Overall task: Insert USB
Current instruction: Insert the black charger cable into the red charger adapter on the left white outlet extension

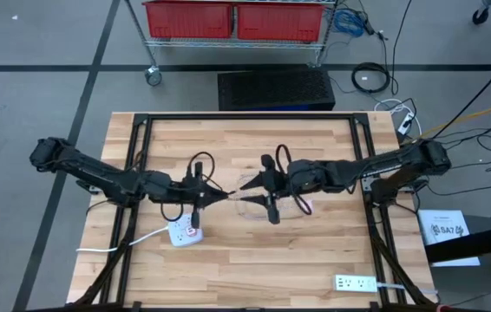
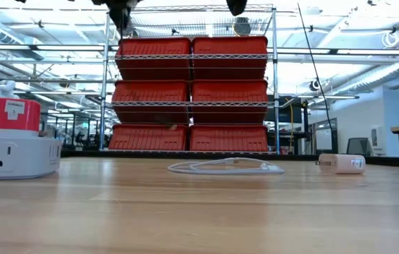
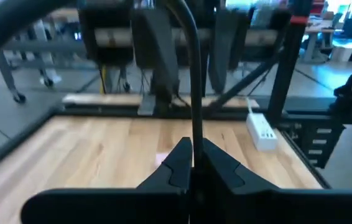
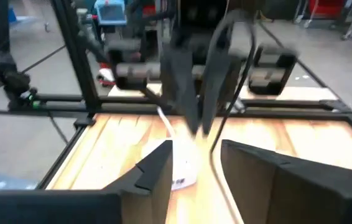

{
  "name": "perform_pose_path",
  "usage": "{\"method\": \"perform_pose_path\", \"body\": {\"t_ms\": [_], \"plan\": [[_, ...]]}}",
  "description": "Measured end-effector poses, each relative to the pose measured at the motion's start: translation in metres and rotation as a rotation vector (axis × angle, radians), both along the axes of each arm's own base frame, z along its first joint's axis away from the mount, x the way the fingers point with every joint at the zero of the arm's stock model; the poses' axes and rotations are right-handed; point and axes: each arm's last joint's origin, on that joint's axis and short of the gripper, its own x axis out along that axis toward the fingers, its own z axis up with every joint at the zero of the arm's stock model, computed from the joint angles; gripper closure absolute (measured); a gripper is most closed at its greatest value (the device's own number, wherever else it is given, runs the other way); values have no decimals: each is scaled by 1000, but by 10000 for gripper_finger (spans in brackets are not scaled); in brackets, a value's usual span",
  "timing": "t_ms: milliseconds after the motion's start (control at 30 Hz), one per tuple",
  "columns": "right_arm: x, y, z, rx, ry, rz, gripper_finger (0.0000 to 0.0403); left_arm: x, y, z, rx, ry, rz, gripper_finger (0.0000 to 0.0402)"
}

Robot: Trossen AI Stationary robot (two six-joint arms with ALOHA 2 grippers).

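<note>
Both grippers hang above the table's middle, tip to tip with a small gap. My left gripper (image 1: 226, 196) (image 3: 192, 152) points level toward the table's right and is shut; a thin dark cord (image 3: 192, 93), the arm's own, loops from its body. My right gripper (image 1: 247, 184) (image 4: 196, 155) faces it, open, with nothing held between its fingers. A white cable (image 1: 267, 204) (image 2: 224, 167) lies coiled flat on the table below them, with a small white block (image 2: 342, 164) beside it. I cannot make out a USB plug. My left gripper pinches something too small to make out between its two fingertips (image 3: 182, 163), which point level toward the table's right. From the gripper's body the dark cord (image 3: 192, 127) runs upward and bends away. The fingers have no part of the cord.
A white power strip (image 1: 185, 232) (image 2: 13, 155) with a red plug (image 2: 16, 115) on top lies near-left of the grippers. A second strip (image 1: 356, 282) (image 3: 262, 129) lies at the near right corner. Black frame rails (image 1: 137, 165) run along the table's sides. Red bins (image 1: 237, 19) stand beyond the far edge.
</note>
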Motion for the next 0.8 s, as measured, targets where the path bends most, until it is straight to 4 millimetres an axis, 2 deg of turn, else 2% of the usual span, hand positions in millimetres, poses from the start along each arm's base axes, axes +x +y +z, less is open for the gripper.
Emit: {"method": "perform_pose_path", "body": {"t_ms": [167,367,600,800], "plan": [[4,6,-35,23,-53,14,262,-4,-11,8,33,-115,8,381],[15,8,-59,78,-292,-30,264,-16,-10,-4,6,-319,26,381],[47,10,-68,88,-349,-26,264,-24,-8,-10,-4,-405,2,381],[74,5,-59,81,-362,-8,263,-23,-9,-11,2,-397,-18,381]]}}
